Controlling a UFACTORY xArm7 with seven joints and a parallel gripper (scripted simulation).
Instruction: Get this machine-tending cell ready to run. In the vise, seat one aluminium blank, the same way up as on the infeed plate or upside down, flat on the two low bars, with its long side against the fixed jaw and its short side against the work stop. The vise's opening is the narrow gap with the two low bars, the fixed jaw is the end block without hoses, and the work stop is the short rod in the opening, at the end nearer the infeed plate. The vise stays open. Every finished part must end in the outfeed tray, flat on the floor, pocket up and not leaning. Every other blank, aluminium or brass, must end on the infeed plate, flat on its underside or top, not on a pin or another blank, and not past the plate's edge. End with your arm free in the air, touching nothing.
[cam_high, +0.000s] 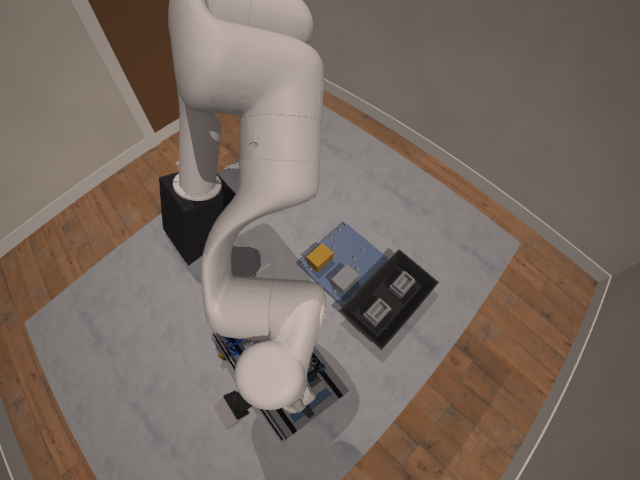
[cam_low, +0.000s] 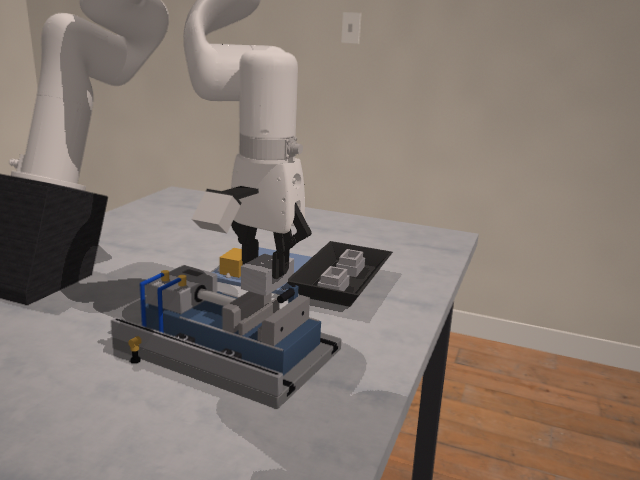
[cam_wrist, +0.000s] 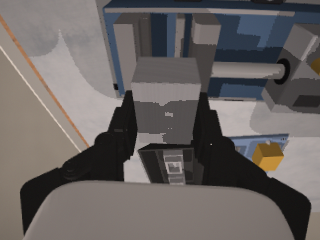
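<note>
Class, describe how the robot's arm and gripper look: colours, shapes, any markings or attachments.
The arm is smooth, rounded and off-white, with a grey band above the wrist. It stands on a black block pedestal. The gripper has a white housing, black fingers and a pale grey box on a black bracket.

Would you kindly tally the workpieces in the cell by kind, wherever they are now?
Aluminium blanks: 2 (one on the infeed plate, one in the pincer)
Brass blanks: 1
Finished parts: 2
Total: 5
</note>
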